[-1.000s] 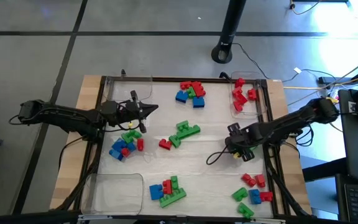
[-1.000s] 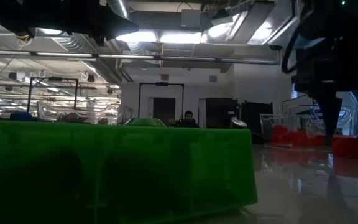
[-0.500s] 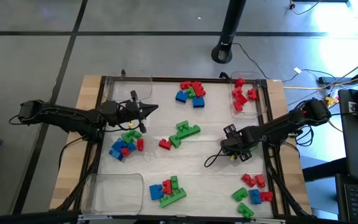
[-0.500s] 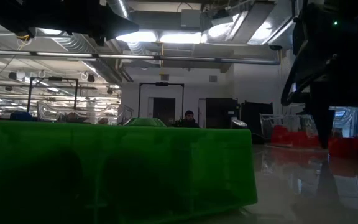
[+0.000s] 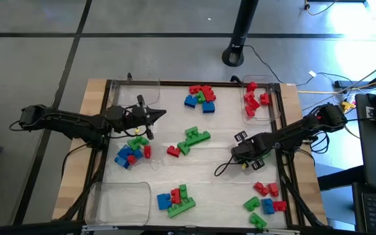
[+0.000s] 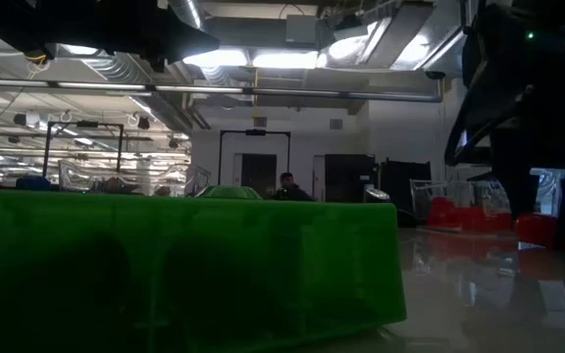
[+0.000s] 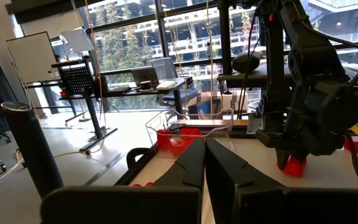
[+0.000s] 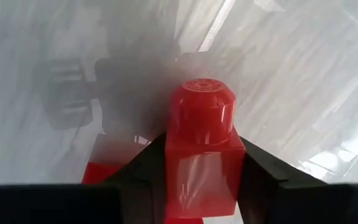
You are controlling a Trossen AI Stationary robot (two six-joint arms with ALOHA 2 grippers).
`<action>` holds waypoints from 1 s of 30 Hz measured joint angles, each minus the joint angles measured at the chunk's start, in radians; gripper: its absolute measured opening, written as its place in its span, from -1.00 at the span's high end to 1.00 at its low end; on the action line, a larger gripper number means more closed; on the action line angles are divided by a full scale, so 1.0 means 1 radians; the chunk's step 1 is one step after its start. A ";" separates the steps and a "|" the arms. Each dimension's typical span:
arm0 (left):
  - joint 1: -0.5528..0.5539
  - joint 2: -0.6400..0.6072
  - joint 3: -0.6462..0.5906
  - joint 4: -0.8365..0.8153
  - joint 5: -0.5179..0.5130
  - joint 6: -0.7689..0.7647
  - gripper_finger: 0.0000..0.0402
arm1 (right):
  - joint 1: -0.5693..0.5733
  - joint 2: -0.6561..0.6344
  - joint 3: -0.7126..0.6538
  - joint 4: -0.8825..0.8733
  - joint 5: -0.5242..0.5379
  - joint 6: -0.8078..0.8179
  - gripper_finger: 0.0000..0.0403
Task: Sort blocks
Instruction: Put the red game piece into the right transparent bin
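Observation:
Red, green and blue blocks lie in heaps on the white table: far [image 5: 201, 96], middle [image 5: 191, 140], left [image 5: 131, 150], near [image 5: 176, 199], near right [image 5: 265, 202]. My right gripper [image 5: 243, 156] points down right of the middle, shut on a small red block [image 8: 201, 155] with one stud; in the high view the gripper hides that block. My left gripper [image 5: 162, 114] hangs level above the left heap, shut [image 7: 204, 149] and holding nothing. My right gripper pinches the red block by two opposite side faces [image 8: 174, 168] between its two fingers [image 8: 260, 180]. The fingers come from above, pointing down. The block's studded end [image 8: 201, 102] sticks out past the fingertips, close over the white table; whether it rests there I cannot tell.
A clear tray [image 5: 256, 101] at the far right holds red blocks. Two more clear trays stand at the near left [image 5: 117, 199] and the far left [image 5: 136, 91]. A big green block [image 6: 184, 265] fills the low view's foreground. A cable [image 5: 224, 166] loops beside my right gripper.
My right gripper has sunk toward the table and shifted slightly toward the left edge. Its fingers have then drawn together onto the red block. My left arm has kept still.

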 joint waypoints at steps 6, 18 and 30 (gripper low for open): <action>0.000 0.000 0.000 0.000 0.000 0.000 0.98 | 0.000 0.002 0.039 -0.032 0.034 0.011 0.24; 0.000 0.000 0.000 0.000 0.000 0.000 0.98 | -0.013 -0.005 0.219 -0.264 0.150 -0.002 0.29; 0.000 0.000 0.000 0.000 0.000 0.005 0.98 | -0.269 -0.142 0.232 -0.279 0.160 -0.108 0.30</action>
